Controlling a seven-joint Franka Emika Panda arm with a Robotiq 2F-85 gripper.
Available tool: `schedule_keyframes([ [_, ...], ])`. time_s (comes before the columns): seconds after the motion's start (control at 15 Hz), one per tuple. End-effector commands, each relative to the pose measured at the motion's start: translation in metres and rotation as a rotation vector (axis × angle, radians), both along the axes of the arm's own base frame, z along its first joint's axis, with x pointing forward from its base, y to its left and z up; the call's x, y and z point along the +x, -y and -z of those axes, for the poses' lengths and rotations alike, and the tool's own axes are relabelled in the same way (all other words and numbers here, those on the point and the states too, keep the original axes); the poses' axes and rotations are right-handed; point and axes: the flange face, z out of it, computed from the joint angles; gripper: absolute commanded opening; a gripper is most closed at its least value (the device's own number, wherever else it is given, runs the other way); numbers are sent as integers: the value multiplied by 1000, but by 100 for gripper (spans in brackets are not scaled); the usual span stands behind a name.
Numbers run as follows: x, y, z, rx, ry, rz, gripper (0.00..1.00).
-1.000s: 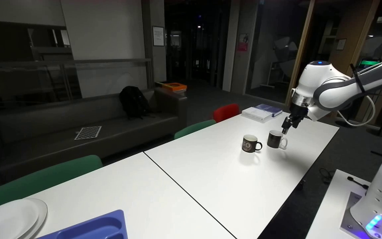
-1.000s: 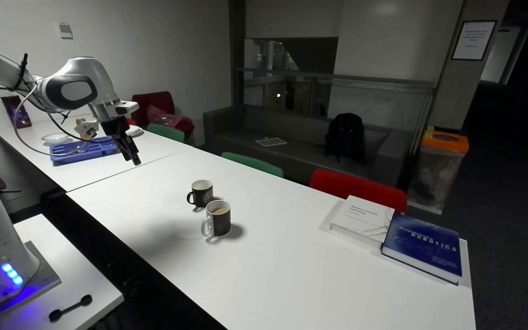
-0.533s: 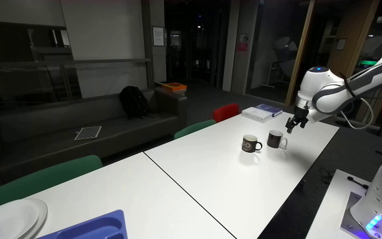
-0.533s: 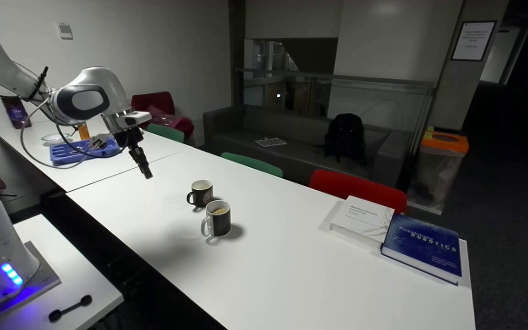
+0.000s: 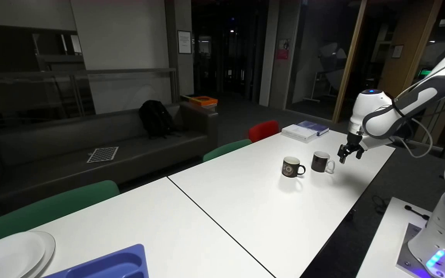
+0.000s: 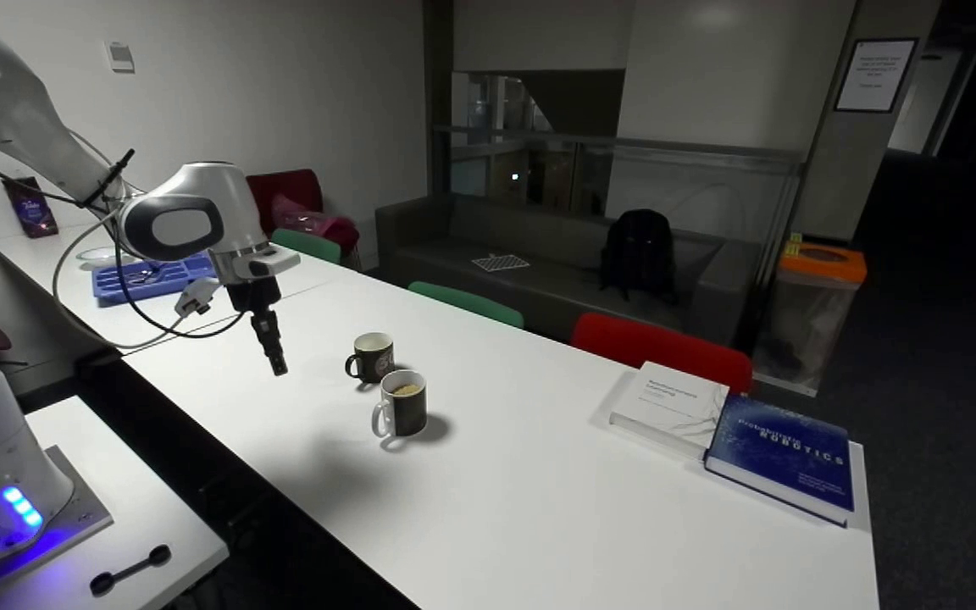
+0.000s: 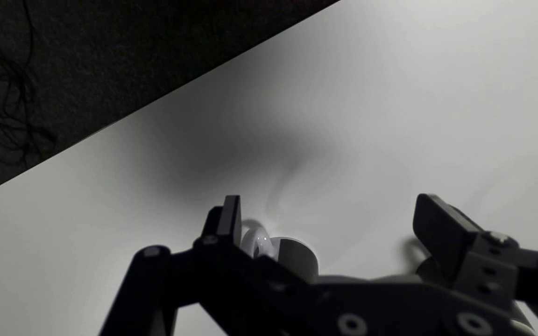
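My gripper (image 7: 329, 198) stands open in the wrist view, its fingers (image 7: 444, 228) wide apart with white tabletop and part of a mug between them. It hangs above the table in both exterior views (image 5: 350, 157) (image 6: 279, 369), touching nothing. Nearest is a dark mug with a white handle (image 5: 318, 163) (image 6: 409, 415), upright, with a light brown grainy filling seen from above. In the wrist view this mug (image 7: 297, 259) shows by the left finger, mostly hidden behind the gripper. Beside it stands a black mug with a round print (image 5: 289, 168) (image 6: 376, 359); the right finger largely hides it in the wrist view.
A white book (image 6: 670, 402) and a blue book (image 6: 780, 457) lie at one table end. Toward the opposite end are a blue tray (image 6: 153, 281) and white plates (image 5: 10, 253). Green and red chairs (image 6: 662, 347) line the far side. The table edge (image 7: 157, 100) drops to dark floor with cables.
The arm has come down and the gripper is lower, closer to the level of the mugs, moving right in both exterior views. It has stayed open. Mugs, books and tray have not moved.
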Motion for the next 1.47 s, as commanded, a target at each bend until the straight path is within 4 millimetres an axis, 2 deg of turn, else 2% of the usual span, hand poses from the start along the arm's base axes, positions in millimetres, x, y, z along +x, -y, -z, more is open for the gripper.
schedule_keyframes([
  [0.0,-2,7,4,19,0,5,100],
  [0.2,-6,18,10,42,-4,10,100],
  [0.4,0,13,8,31,24,-8,100],
  [0.67,6,16,19,34,55,-67,100],
  [0.87,9,24,31,40,74,-122,100],
  [1.13,3,41,51,25,45,-320,100],
  [1.4,-6,58,55,49,64,-391,100],
])
